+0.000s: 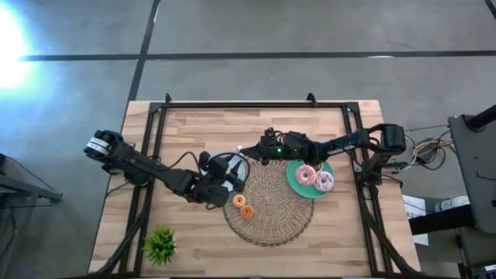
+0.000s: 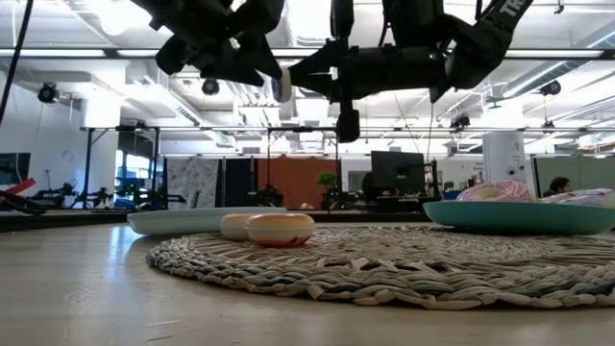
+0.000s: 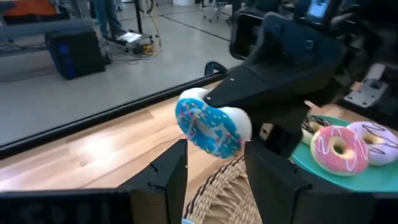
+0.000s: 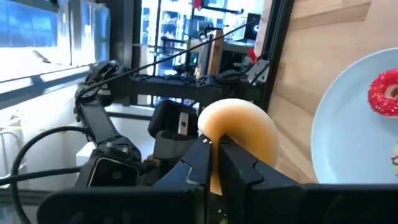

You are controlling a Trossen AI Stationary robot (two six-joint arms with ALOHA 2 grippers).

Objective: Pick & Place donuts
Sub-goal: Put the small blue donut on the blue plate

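One camera hangs high up and looks straight down on the whole wooden table (image 1: 194,128). One sits low at the table top and looks level across the woven mat (image 2: 384,264) into the room. One rides close on each arm's wrist, looking forward. The high and low views both show the mat and the green plate (image 1: 298,183)

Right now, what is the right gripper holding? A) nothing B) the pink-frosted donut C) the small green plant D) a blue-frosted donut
D: the right gripper is shut on the blue-frosted donut, held in the air just beyond the far edge of the woven mat; the pink-frosted donut lies on the green plate.
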